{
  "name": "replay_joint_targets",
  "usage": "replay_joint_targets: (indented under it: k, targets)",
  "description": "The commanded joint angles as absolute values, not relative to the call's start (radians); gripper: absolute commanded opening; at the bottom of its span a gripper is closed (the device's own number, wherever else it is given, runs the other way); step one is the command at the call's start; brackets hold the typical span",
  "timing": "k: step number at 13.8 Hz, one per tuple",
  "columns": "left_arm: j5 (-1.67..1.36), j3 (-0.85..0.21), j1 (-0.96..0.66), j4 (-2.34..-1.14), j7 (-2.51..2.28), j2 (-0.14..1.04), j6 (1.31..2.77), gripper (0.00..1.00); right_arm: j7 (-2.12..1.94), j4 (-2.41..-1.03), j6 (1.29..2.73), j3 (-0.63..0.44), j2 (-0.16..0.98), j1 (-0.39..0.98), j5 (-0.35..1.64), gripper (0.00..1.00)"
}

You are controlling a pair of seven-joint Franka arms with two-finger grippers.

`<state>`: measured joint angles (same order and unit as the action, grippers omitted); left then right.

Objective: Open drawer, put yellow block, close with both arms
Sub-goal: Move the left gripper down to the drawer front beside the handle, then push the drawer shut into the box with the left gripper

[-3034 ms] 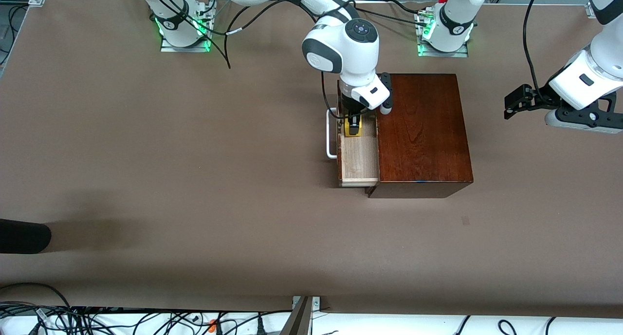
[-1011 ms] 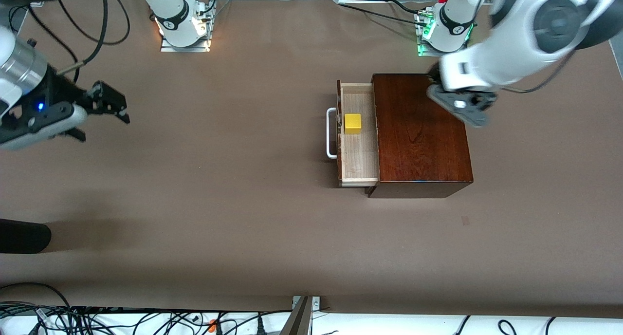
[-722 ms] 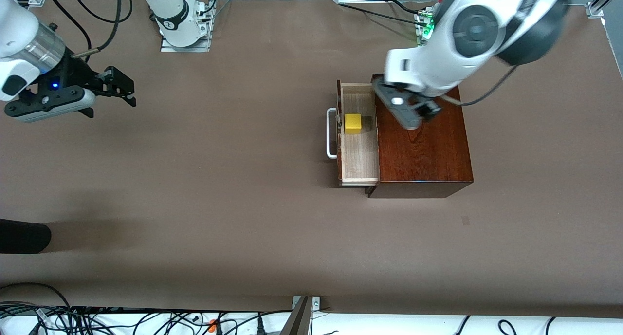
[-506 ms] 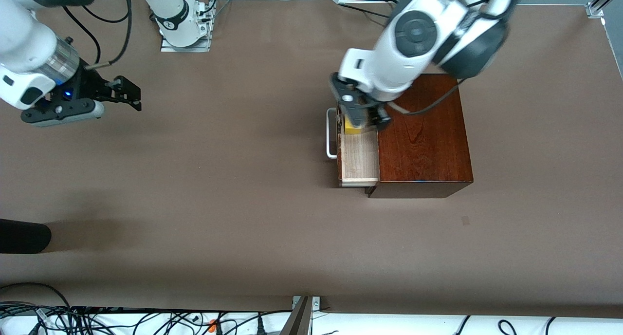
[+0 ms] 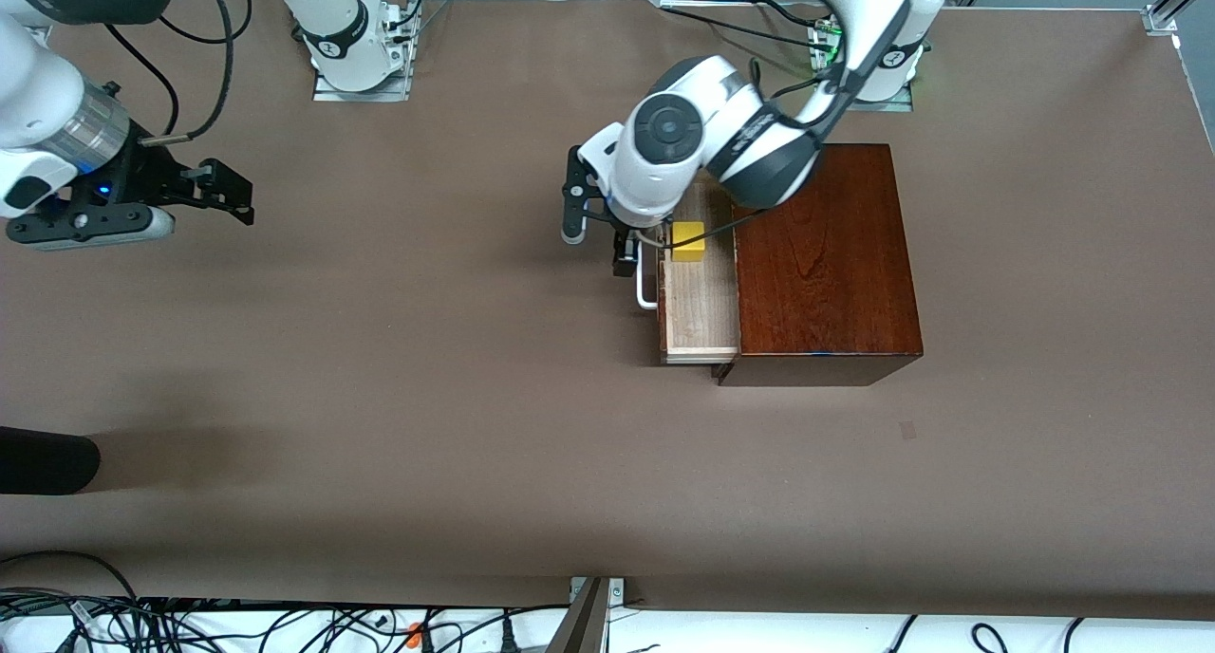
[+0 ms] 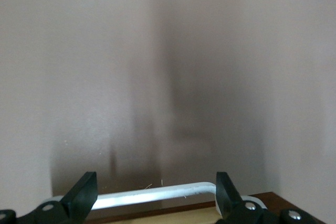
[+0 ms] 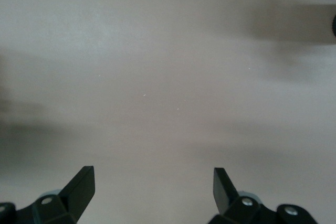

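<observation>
Drawer [image 5: 700, 302] is pulled out of the dark wooden box [image 5: 826, 254] toward the right arm's end of the table, w/ the yellow block [image 5: 688, 241] sitting inside it on the pale tray floor, nearer the end farther from the front camera. So the step in hand looks like the close.

Left gripper [image 5: 593, 218] hangs just outside the drawer front, over the table beside the white handle [image 5: 646, 288]; fingers spread wide, holding nothing. Left wrist view shows the handle [image 6: 152, 194] running across between the two fingertips [image 6: 84, 195], so it's lined up on the bar but not gripping it.

Right gripper [image 5: 223, 186] hangs over bare table [image 5: 380, 397] well apart from the box, toward the right arm's end; fingers also apart, empty. Right arm waits.

To do the close well, imo:
- no need to grab the bar; a flat push on the drawer front or handle should do.
- push straight along the slide direction, roughly mid-front, so the tray doesn't skew and jam.
- box may slide on the table under the push. The other arm should brace it, which fits the "both arms" wording.
- go slow near the end so the block doesn't hop.
</observation>
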<state>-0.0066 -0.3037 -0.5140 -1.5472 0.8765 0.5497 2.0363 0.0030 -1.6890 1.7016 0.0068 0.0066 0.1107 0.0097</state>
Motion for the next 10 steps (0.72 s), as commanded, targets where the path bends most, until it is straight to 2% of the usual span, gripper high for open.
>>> replay_joint_targets:
  k: [1,10]
  targets:
    - [0.073,-0.296,-0.537,-1.528,0.917,0.601,2.033,1.0,0.002,-1.634,1.684,0.0,0.024,0.107,-0.005,1.0]
    - [0.199,-0.296,-0.548,-1.536,0.919,0.624,2.042,1.0,0.003,-1.62,1.674,-0.035,0.04,0.1,-0.003,1.0]
